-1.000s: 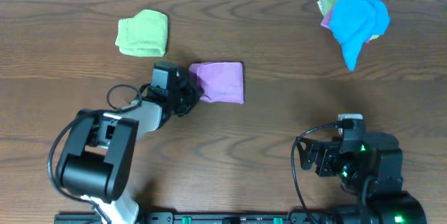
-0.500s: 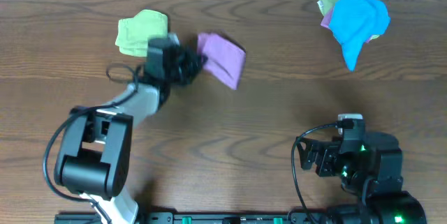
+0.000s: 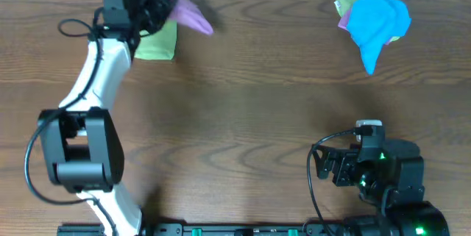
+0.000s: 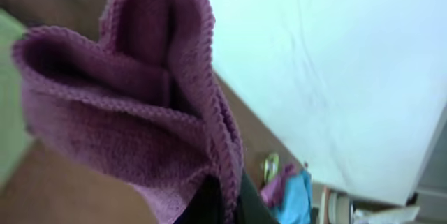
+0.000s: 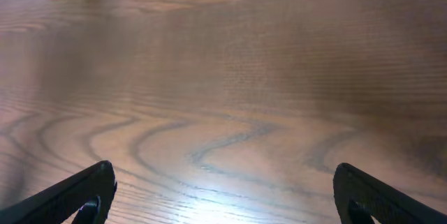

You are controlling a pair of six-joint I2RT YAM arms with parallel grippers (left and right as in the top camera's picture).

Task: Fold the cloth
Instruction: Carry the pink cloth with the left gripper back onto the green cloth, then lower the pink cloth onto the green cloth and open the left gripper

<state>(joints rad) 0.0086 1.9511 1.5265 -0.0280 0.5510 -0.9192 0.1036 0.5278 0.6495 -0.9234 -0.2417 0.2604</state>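
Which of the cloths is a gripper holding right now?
The lilac cloth, pinched in the left gripper. The green folded cloth and the blue cloth lie loose on the table.

left arm: glossy black rounded housing at the base, white tapered link after it, black boxy wrist block, thin black cable looping off the side near the wrist and another curving round the base; left gripper black and chunky; right arm: all black boxy housings, small white block at one end, green lights glowing on the body, black cable arcing along its side; right gripper: two matte black fingers with rounded tips, faint sheen on the edges
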